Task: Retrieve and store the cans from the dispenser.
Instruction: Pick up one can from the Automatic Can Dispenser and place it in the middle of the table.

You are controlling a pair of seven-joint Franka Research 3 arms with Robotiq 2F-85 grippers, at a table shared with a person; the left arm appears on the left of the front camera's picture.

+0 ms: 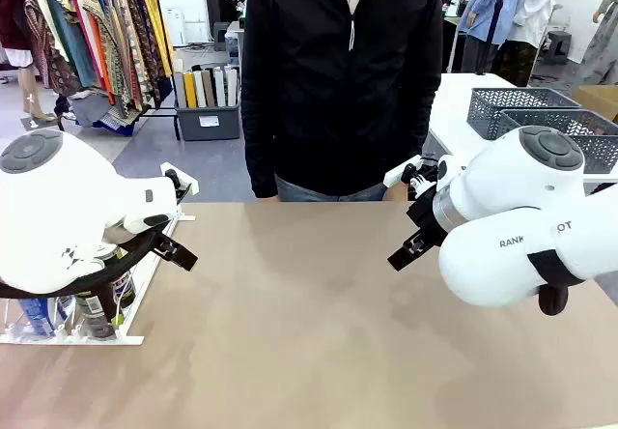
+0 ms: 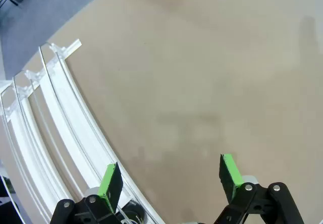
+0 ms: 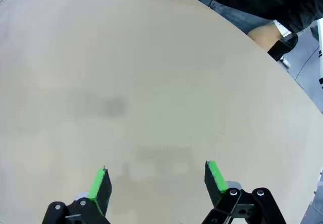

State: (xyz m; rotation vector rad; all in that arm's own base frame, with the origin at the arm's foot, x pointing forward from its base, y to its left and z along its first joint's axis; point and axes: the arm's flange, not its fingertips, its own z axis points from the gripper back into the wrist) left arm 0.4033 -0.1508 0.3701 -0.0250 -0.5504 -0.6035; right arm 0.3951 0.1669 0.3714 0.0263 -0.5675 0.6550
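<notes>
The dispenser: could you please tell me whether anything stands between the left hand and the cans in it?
Nothing visible does. The open left hand hangs at the edge of the dispenser, over empty rails and bare table. The cans sit at the rack's near end, partly hidden under the left arm.

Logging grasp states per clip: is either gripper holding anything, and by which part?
Nothing is held. The left gripper is open beside the white plastic rail dispenser; the right gripper is open over the tan tabletop.
</notes>
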